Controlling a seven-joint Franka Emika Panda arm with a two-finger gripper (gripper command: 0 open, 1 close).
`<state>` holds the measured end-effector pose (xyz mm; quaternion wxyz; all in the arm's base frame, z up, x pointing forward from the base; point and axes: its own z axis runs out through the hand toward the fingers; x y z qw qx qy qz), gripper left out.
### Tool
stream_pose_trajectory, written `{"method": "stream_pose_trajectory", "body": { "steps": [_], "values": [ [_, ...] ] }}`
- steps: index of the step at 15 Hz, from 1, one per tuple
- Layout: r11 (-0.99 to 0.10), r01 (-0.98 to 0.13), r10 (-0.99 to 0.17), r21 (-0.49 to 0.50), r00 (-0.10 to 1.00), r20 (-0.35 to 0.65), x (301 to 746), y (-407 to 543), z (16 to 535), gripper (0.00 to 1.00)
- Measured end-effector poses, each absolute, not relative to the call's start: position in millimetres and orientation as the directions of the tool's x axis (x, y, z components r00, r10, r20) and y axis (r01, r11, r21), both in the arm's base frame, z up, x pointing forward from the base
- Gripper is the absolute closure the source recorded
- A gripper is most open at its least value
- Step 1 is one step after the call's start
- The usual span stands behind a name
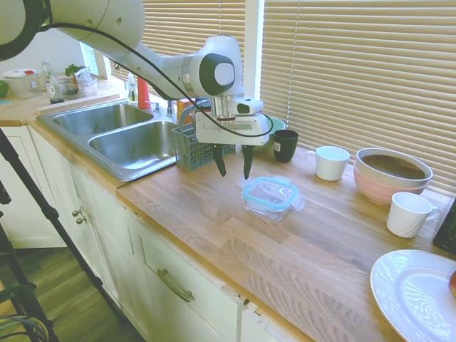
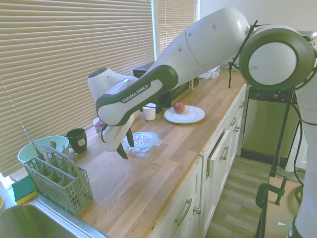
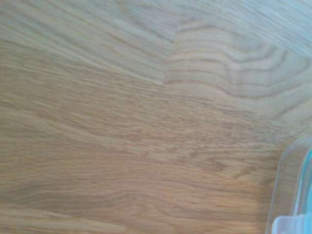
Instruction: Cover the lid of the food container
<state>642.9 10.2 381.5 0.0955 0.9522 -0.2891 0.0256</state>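
1. Jaws (image 1: 232, 171): parted and holding nothing, fingers pointing down, hanging above bare wood of the tabletop (image 1: 214, 221).
2. Key relation: the lid (image 1: 270, 190) lies just beside the jaws, on the side away from the sink (image 1: 135, 146), and sits on the food container (image 1: 268, 205). Both are roughly square, so neither has a marked long axis. Whether the tabs are snapped cannot be told.
3. Count, front edge to window: one white plate (image 1: 413, 292); one lid, one food container; two white mugs, one dark mug; one cutlery basket (image 1: 191, 148); two stacked bowls (image 1: 392, 174).
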Motion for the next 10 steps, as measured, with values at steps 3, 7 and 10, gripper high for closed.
{"method": "stream_pose_trajectory", "body": {
  "steps": [3,7,10],
  "values": [
    [-0.81,-0.573,-0.562,0.126,0.819,0.113,620,12,407,0.0],
    [-0.788,-0.613,-0.604,0.058,0.788,0.12,555,15,457,0.0],
    [-0.758,-0.652,-0.649,0.011,0.756,0.082,499,6,460,0.0]
  ]
}}
